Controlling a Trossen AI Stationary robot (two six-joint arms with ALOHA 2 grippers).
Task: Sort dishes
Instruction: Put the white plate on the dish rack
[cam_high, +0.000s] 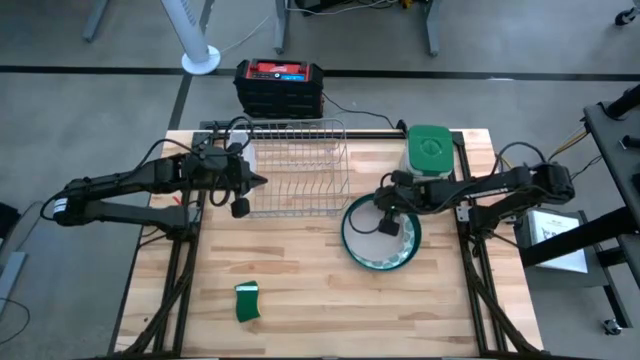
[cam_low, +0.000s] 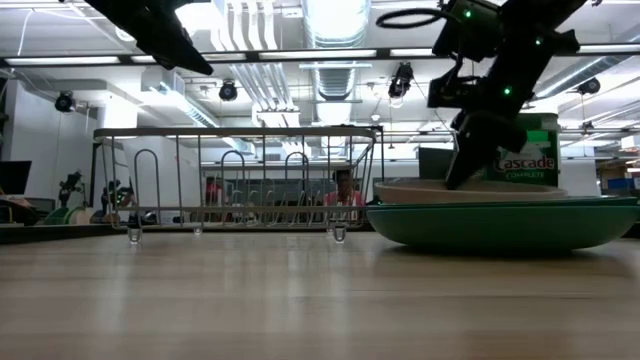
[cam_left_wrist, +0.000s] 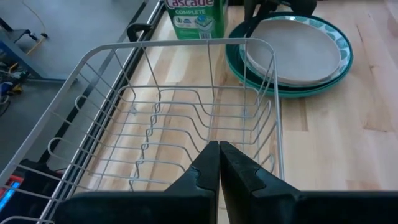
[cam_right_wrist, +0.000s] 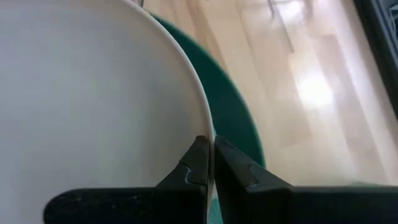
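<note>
A whitish plate (cam_high: 392, 238) lies on a teal plate (cam_high: 352, 245) at the table's right middle; the low view shows the whitish plate (cam_low: 500, 191) resting level in the teal plate (cam_low: 500, 224). My right gripper (cam_right_wrist: 211, 155) comes in from the right and is shut on the whitish plate's rim. My left gripper (cam_left_wrist: 219, 155) is shut and holds nothing. It hangs over the left end of the wire dish rack (cam_high: 295, 165), which has nothing in it. My right gripper pinches the whitish plate's rim (cam_right_wrist: 208, 127) between its two fingers, one finger (cam_right_wrist: 194, 165) over the plate's upper face, the other finger (cam_right_wrist: 239, 171) outside the edge. The fingers slant down onto it from the table's right. The plate lies level on the teal plate.
A green-lidded canister (cam_high: 430, 150) stands at the far right, just behind the plates. A small green sponge (cam_high: 247, 302) lies near the front left. A black and red box (cam_high: 280, 85) sits beyond the far edge. Bare wood stretches across the table's near half.
</note>
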